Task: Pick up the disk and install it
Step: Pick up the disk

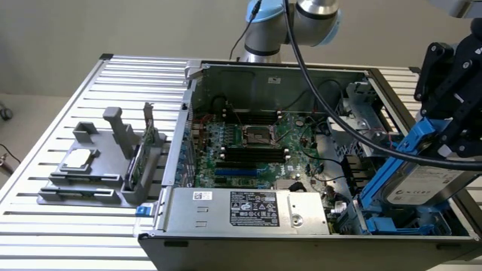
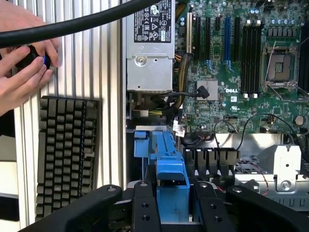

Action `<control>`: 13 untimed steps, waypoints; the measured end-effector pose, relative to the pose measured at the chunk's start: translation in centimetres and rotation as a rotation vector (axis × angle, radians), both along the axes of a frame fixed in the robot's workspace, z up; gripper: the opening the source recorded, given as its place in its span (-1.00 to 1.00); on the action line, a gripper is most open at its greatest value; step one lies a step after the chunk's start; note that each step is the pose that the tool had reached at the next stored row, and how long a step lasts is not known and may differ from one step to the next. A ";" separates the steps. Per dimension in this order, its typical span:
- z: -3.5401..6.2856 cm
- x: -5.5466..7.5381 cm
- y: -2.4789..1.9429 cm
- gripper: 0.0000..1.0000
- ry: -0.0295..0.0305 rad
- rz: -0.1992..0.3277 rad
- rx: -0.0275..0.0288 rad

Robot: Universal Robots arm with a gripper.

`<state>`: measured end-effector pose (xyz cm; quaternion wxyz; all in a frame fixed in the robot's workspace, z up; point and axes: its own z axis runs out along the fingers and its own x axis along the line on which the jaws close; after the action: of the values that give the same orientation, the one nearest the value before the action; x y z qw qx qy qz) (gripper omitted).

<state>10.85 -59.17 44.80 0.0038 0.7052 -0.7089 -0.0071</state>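
End effector (image 2: 172, 209) apparently clamped on disk (image 1: 425, 183), above computer case (image 1: 249, 84)

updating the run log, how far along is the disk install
Done: the disk is picked up and off the slatted table. In hand: the claw grips it by its blue bracket, holding it tilted over the open computer case, at the exterior view's right. Left: it is not yet seated and hangs above the blue drive bay.
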 end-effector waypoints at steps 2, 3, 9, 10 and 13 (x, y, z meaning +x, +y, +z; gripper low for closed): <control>-0.11 0.0 -0.01 -0.35 -0.0001 0.000 0.0019; -0.13 0.0 -0.02 -0.35 -0.0002 0.001 0.0031; -0.22 0.2 -0.32 -0.35 -0.0002 0.002 0.0103; -0.24 0.2 -0.45 -0.35 -0.0002 0.002 0.0120; -0.29 0.2 -0.65 -0.35 -0.0002 0.003 0.0175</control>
<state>11.07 -59.82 44.51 -0.0024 0.7063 -0.7078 -0.0133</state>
